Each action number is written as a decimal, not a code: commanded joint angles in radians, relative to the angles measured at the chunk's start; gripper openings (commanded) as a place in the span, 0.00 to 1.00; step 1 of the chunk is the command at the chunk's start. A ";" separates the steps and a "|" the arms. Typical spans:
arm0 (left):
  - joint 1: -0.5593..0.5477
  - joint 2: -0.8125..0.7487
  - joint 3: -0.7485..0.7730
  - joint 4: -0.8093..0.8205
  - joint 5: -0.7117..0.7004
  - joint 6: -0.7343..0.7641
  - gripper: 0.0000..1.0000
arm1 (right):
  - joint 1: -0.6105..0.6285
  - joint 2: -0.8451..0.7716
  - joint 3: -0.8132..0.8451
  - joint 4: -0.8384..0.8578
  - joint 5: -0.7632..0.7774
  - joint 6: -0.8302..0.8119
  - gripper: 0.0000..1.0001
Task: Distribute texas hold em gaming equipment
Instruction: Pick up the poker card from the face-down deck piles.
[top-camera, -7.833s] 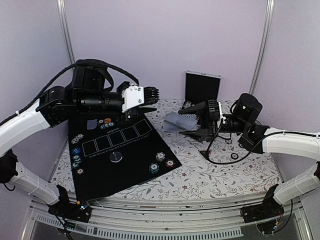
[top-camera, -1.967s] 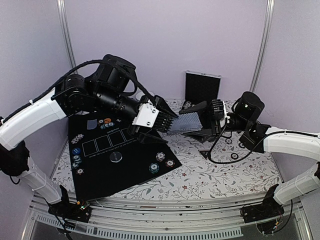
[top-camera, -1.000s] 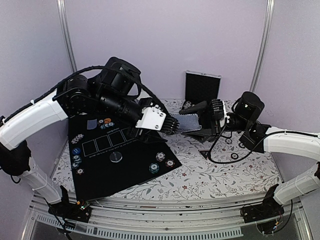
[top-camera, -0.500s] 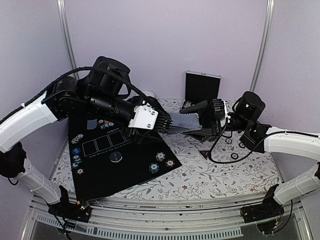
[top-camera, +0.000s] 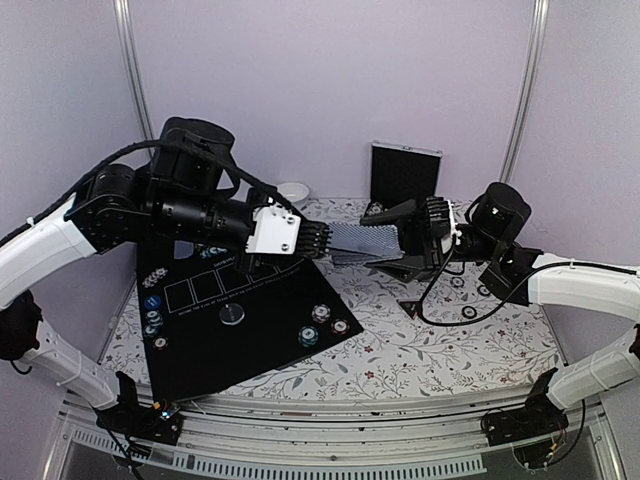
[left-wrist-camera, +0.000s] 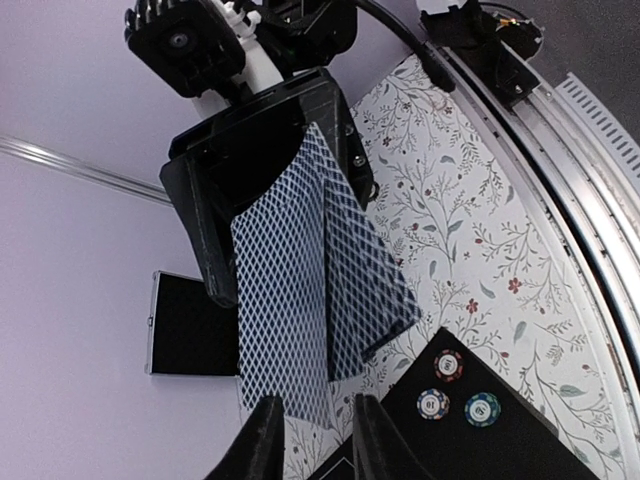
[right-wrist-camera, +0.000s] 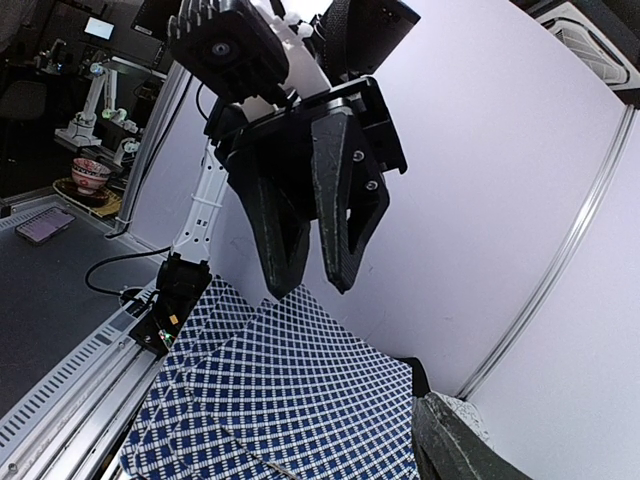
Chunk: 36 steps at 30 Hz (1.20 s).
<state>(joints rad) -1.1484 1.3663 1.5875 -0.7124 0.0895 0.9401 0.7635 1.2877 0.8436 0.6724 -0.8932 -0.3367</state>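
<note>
The left gripper (left-wrist-camera: 315, 425) is hanging with its 2 fingers narrowly parted. The lower corner of the frontmost of the playing cards (left-wrist-camera: 290, 290) is sitting in the gap between them. A slit is showing between the jaws in both wrist views, so nothing looks pinched yet, and I cannot tell whether either pad is touching the card.

The right gripper (top-camera: 392, 240) is clamping the rest of the fan by its far end. It is holding the fan in the air above the far middle of the table (top-camera: 430, 340), just off the far right corner of the black mat (top-camera: 250, 330).

The step in hand seems to be drawing 1 card from the fan. To do it well, the left fingers should be closing on the front card alone, near its free corner. They should then be pulling along the card's length so the neighbours are not dragged out.

On the mat, 3 poker chips (left-wrist-camera: 450, 385) are lying near its right edge. The grey button (top-camera: 232, 314) is sitting near its middle.
</note>
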 joint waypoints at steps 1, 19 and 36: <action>-0.014 -0.007 -0.028 0.061 -0.076 -0.007 0.26 | -0.007 -0.027 0.012 0.026 0.006 0.002 0.59; -0.014 -0.040 -0.052 0.126 -0.050 -0.008 0.00 | -0.009 -0.028 0.011 0.025 0.007 0.004 0.59; -0.013 -0.128 -0.095 0.286 0.018 -0.030 0.00 | -0.009 -0.024 0.013 0.025 0.006 0.002 0.59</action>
<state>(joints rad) -1.1492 1.2694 1.5135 -0.5087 0.1101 0.9333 0.7628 1.2877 0.8436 0.6739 -0.8928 -0.3367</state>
